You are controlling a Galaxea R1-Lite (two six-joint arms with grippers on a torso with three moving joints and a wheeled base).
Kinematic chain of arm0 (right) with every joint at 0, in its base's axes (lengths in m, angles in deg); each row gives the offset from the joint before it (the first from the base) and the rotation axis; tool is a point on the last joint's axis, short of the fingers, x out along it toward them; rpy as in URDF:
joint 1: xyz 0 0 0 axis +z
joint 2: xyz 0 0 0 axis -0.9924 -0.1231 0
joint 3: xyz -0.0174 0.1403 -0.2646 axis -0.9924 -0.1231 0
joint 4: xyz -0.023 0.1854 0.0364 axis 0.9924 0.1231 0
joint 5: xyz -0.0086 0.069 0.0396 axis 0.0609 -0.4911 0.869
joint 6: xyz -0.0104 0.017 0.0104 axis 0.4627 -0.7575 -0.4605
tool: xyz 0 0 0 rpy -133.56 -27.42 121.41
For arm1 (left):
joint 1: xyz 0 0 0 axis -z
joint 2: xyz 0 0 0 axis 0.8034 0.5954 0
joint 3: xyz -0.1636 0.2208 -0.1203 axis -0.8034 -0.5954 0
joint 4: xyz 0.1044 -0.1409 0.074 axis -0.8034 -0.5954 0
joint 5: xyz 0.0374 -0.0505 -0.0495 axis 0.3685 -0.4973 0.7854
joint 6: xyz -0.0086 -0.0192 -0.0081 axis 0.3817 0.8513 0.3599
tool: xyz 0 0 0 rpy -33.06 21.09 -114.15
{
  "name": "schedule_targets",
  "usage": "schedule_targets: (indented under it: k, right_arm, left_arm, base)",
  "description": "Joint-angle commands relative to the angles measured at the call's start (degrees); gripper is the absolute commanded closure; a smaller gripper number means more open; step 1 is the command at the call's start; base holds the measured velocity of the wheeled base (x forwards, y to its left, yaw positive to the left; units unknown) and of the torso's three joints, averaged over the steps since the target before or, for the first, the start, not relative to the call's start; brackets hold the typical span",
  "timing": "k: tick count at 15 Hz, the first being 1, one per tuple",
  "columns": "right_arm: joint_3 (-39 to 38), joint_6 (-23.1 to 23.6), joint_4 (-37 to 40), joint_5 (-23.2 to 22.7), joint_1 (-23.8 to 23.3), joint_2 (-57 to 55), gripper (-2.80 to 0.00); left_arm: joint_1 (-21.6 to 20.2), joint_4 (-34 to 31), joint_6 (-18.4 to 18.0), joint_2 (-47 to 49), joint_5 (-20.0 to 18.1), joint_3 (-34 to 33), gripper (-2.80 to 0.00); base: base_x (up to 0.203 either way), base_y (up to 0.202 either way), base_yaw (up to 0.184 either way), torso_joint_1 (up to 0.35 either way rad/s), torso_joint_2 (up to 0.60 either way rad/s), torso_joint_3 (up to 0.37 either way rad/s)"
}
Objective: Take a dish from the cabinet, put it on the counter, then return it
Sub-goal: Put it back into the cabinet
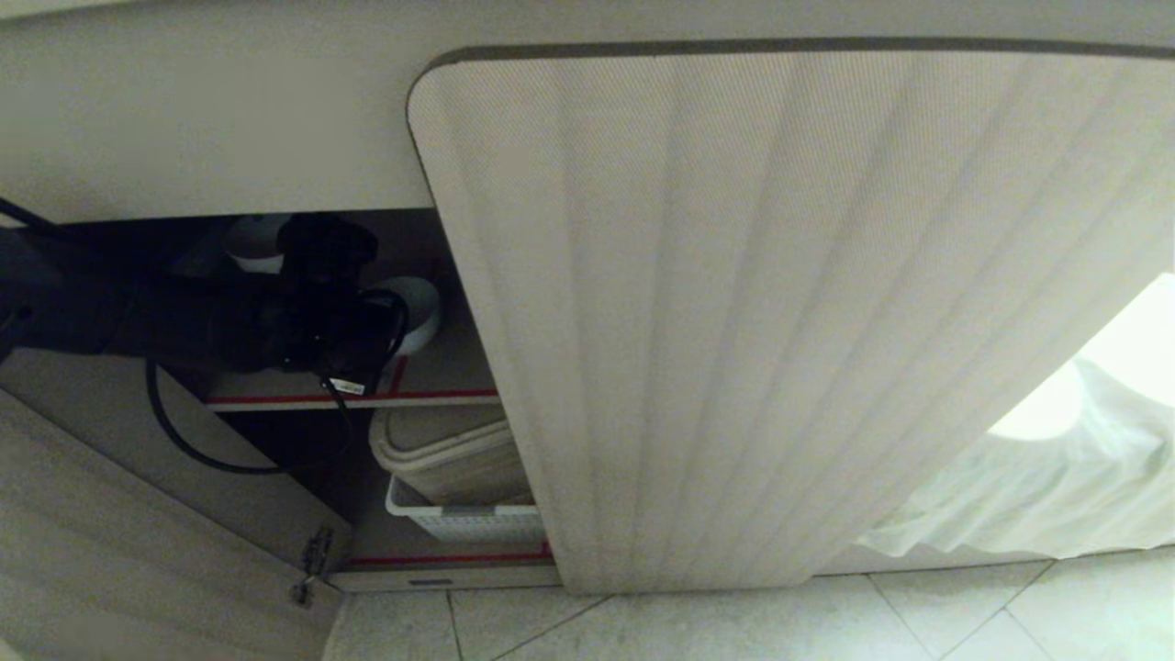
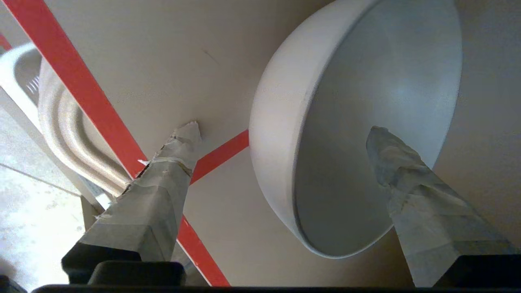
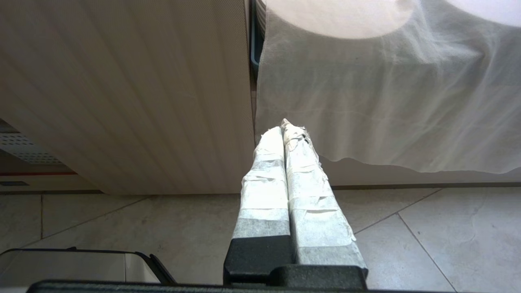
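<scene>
Left gripper: inside the open cabinet, above its upper shelf; jaws spread wide and holding nothing; one taped finger stands outside the dish wall, the other over its hollow, so the rim lies between them, judged a straddle for pinching or letting go of the wall

Dish: small white bowl, smooth and glazed, deep and round; it sits on the upper shelf close behind the red tape, touched by neither finger as far as can be seen

Shelf: flat beige board, matt; red tape marks its front edge

Lower shelf: a ridged beige tray stands in a white perforated basket

Cabinet door: pale beige, vertically fluted, rounded corners; swung open

Right gripper: parked low over the tiled floor, jaws closed on nothing, tape-wrapped

Cloth: thin, white, draped beside the door
</scene>
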Motion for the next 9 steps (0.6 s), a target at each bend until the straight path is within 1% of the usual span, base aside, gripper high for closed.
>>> schedule_targets:
  k: [1, 4, 6, 9]
  right_arm:
    - [0.0, -0.1, 0.0, 0.0, 0.0, 0.0, 0.0]
    - [0.0, 0.0, 0.0, 0.0, 0.0, 0.0, 0.0]
    - [0.0, 0.0, 0.0, 0.0, 0.0, 0.0, 0.0]
    - [0.0, 0.0, 0.0, 0.0, 0.1, 0.0, 0.0]
  left_arm:
    - [0.5, -0.1, 0.4, 0.4, 0.5, 0.0, -2.8]
    - [0.9, -0.1, 0.0, 0.1, 1.0, 0.0, -2.8]
    - [1.1, 0.2, -2.1, -0.1, 2.5, -1.0, -2.8]
    - [1.3, 1.9, -3.5, -0.8, 3.1, -2.0, -2.8]
  base:
    - [0.0, 0.0, 0.0, 0.0, 0.0, 0.0]
    - [0.0, 0.0, 0.0, 0.0, 0.0, 0.0]
    - [0.0, 0.0, 0.0, 0.0, 0.0, 0.0]
    - [0.0, 0.0, 0.0, 0.0, 0.0, 0.0]
